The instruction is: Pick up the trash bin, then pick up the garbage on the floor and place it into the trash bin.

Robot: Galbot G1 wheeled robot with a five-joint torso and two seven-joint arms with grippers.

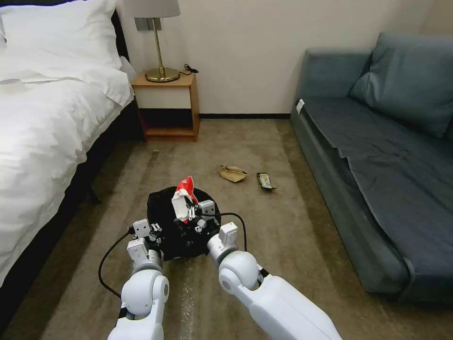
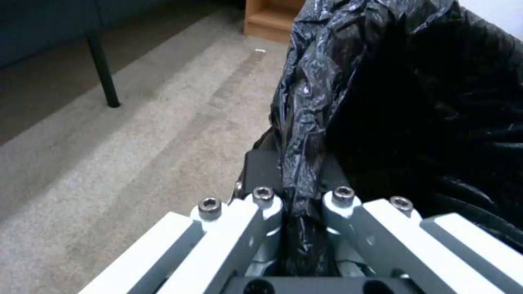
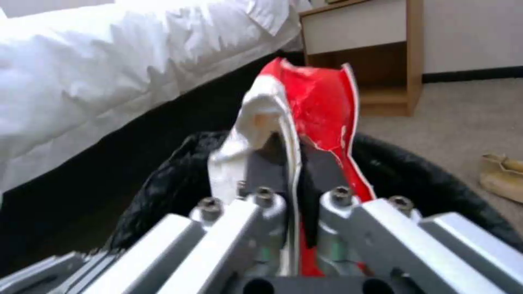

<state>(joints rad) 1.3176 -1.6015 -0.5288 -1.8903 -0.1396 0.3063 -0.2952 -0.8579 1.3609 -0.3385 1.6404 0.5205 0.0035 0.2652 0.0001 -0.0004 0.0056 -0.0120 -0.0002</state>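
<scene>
Right gripper [image 1: 189,213] pinches the red snack packet [image 1: 185,194], no print readable, over the trash bin [image 1: 163,208]; left gripper [image 2: 294,196] clamps the bin's bagged rim above the carpet [image 1: 302,226].

Open carpet [image 1: 283,226] between bed [image 1: 42,141] and, seemingly, sofa [image 1: 377,165].

A big white bed [image 1: 52,118] is sitting off to the left of the grippers, a blue sofa [image 1: 377,156] is sitting off to their right, and a small wooden table [image 1: 167,106] holding a gold lamp [image 1: 158,42] is standing far ahead of them.
</scene>
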